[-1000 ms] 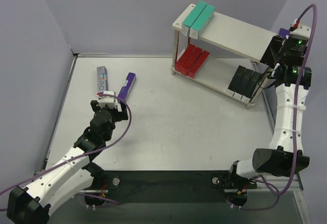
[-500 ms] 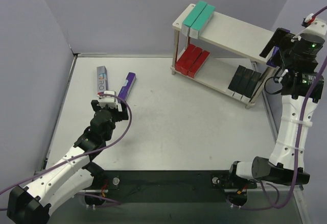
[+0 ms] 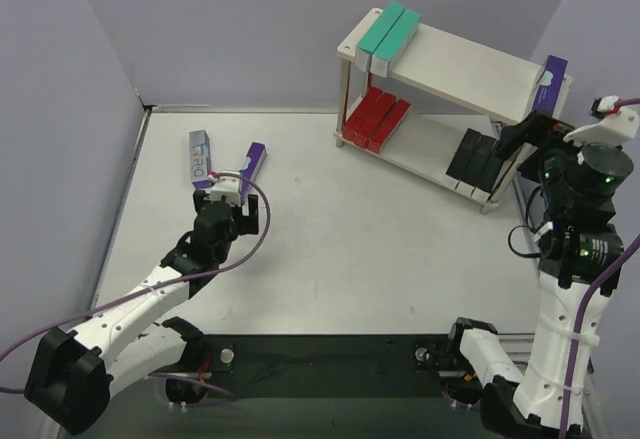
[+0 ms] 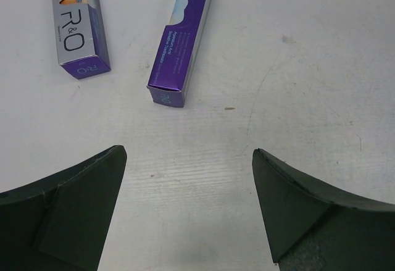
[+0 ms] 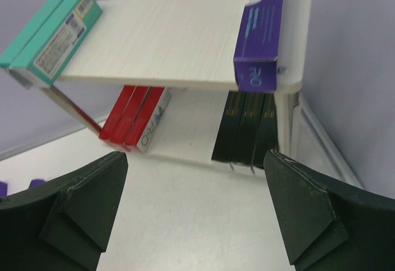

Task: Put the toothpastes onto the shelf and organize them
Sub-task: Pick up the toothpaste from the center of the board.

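The right arm's fingers (image 5: 80,203) are spread wide with nothing between them, hanging just off the shelf's (image 3: 470,64) right end. A purple carton (image 5: 259,30) lies on that end of the top board, its near end poking a little past the board's front edge. At the shelf's opposite end two teal cartons (image 3: 390,31) lie side by side. Below them sit the red cartons (image 3: 378,117), and three black cartons (image 3: 480,159) fill the lower board's right end.

Well apart from the shelf, across the tabletop (image 3: 350,229), two cartons are not yet shelved: a silver-faced carton (image 4: 77,24) and a second purple carton (image 4: 182,42), near each other and splayed at a slight angle. The left arm's fingers (image 4: 74,209) are also released and empty, poised short of that purple one's near end.

I'd worry first about the purple carton at the shelf's right end: it overhangs slightly, so a careless brush from the right arm could tip it off. Over by the loose pair, the wide-spread left fingers could land on the silver-faced neighbour, or shove the purple carton along the smooth tabletop instead of straddling it.
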Controlling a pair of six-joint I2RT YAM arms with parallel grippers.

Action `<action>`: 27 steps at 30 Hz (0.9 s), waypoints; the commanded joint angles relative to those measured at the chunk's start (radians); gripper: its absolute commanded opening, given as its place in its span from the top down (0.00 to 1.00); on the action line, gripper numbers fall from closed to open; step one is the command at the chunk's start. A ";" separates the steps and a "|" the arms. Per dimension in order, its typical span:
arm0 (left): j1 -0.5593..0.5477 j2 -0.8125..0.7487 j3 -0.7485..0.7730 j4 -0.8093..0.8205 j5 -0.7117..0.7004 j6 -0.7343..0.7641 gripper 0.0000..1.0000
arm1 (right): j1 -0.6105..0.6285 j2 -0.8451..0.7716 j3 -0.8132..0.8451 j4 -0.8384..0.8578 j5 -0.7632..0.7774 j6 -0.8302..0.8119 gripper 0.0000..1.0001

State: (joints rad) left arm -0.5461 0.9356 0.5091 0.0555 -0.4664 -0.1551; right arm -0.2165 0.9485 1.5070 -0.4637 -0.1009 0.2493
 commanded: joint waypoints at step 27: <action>0.261 1.135 1.080 -0.233 0.198 0.021 0.03 | 0.492 -0.318 -0.740 0.108 -0.076 0.019 0.00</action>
State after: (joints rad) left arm -0.3038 1.9934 1.4509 -0.0692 -0.2401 -0.1532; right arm 0.2298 0.6140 0.7780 -0.3752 -0.2028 0.2852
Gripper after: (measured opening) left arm 0.972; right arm 0.998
